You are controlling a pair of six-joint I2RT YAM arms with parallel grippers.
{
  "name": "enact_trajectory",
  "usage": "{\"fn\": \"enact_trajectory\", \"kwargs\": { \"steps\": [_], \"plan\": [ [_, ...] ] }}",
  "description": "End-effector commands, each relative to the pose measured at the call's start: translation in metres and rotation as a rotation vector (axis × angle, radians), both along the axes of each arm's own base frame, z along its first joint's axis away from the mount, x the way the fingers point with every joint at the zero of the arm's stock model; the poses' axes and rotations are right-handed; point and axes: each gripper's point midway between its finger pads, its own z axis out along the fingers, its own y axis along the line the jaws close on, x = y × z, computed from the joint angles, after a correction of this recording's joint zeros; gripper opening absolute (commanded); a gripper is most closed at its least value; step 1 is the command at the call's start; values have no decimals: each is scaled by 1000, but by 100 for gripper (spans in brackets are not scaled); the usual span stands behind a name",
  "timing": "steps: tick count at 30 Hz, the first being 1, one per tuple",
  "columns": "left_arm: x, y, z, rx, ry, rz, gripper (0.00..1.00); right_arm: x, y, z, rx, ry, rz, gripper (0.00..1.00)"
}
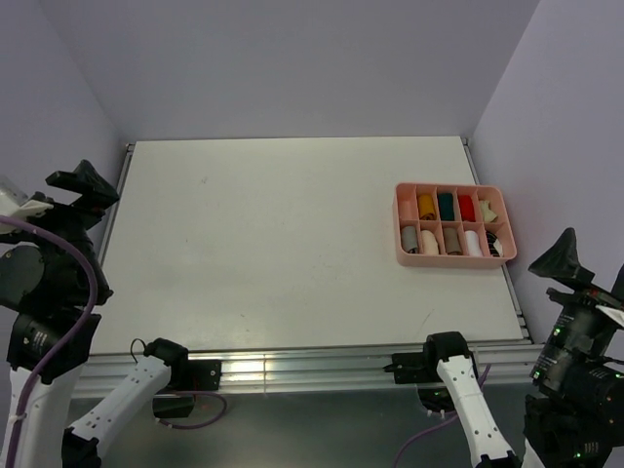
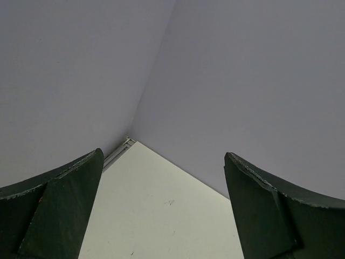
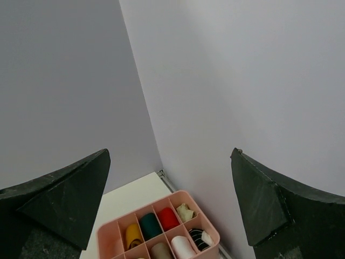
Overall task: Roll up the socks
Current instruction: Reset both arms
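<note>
Both arms are parked wide. The left gripper [image 2: 163, 153] is out at the table's [image 1: 292, 244] 9 o'clock edge with its jaws fully spread and nothing between them. The right gripper [image 3: 171, 151] is off the 4 o'clock corner, equally wide and equally empty.

The socks are all over at 3 o'clock, tucked into the pink tray [image 1: 448, 260]. The mustard sock [image 1: 426, 205] sits in the far row at the tray's 10 o'clock, with the teal sock [image 1: 446, 205] in the very next compartment. The grey sock [image 1: 409, 238] is in the near row at 8 o'clock. Each shows as a tight little bundle, so the rolling looks done. Stripes can be made out on the black-and-white sock in the near row.

As for handling, these will be light, soft and squashy. They won't break, but a roll may spring loose if it is snagged by its outer flap. My call would be to come straight down and pinch across the fat middle of the bundle, with the fingers lined up along the compartment. The dividers sit close, and the neighbouring red roll [image 1: 466, 207] sits just beside the teal one
</note>
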Motion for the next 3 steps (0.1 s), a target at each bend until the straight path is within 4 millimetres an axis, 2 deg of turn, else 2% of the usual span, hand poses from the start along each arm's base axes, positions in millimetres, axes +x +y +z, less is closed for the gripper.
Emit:
{"fn": "enact_trajectory", "kwargs": {
  "steps": [1, 3],
  "plan": [
    [5, -4, 11, -35, -63, -12, 99, 3, 1, 13, -28, -31, -5, 100],
    [8, -5, 11, -34, -60, -9, 100, 4, 1, 13, -26, -41, -4, 100]
  ]
}}
